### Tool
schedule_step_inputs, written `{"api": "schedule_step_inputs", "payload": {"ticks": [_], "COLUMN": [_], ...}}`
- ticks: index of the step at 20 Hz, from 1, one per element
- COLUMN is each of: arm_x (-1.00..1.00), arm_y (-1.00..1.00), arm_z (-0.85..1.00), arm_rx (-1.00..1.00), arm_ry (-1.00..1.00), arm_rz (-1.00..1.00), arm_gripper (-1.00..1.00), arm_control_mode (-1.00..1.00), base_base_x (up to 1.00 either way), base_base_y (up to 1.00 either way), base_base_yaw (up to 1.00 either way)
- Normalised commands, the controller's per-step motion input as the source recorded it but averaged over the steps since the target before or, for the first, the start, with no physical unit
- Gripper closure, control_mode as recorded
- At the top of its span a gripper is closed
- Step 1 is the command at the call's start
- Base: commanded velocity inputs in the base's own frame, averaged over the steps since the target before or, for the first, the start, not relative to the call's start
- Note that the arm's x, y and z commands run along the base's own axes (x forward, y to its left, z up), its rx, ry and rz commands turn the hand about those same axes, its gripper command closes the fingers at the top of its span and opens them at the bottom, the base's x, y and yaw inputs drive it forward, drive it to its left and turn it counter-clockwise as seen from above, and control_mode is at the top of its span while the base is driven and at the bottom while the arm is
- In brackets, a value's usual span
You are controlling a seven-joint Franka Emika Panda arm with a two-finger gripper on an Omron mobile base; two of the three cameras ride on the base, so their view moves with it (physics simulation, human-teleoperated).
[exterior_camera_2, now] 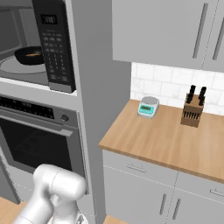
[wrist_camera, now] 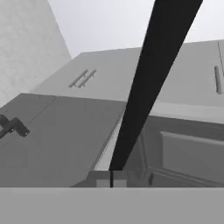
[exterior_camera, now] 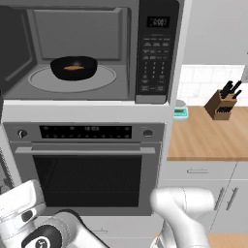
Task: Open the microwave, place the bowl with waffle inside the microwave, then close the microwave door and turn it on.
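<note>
Your gripper sits at the bottom of the hand view with its two finger tips pressed together, no gap between them, and nothing visibly caught there. Directly above the tips runs the black edge of the microwave door, a long dark bar slanting up across the view; whether the tips touch it you cannot tell from this angle. To the right of that edge you look into the grey cavity of the microwave; to the left lie grey cabinet fronts with paired bar handles. From the left base view, the microwave is open, its door swung out to the left with only a dark slice of it at the frame's left edge. The bowl with waffle rests on the round glass turntable inside the cavity, at about the turntable's centre, with the orange-brown waffle lying flat in it. The keypad panel and small digital display stand at the right of the cavity. Below the microwave is the steel-trimmed oven, door closed, horizontal handle across its top. To the right of the oven column, a wooden tabletop carries a small kitchen scale near the wall and a knife block further right, well apart from each other. Grey upper cabinets hang above it.
</note>
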Motion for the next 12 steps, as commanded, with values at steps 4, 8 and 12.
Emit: {"api": "schedule_step_inputs", "payload": {"ticks": [4, 8, 12], "arm_x": [0.0, -0.01, -0.08], "arm_y": [0.56, 0.34, 0.04], "arm_z": [-0.2, -0.02, 0.08], "arm_rx": [-0.32, -0.07, 0.07], "arm_ry": [-0.01, -0.2, -0.35], "arm_rz": [0.0, 0.0, 0.0], "arm_gripper": [1.0, 1.0, 1.0], "arm_control_mode": [-1.0, -1.0, -1.0], "base_base_x": [0.0, 0.0, 0.0], "base_base_y": [0.0, 0.0, 0.0], "base_base_yaw": [0.0, 0.0, 0.0]}}
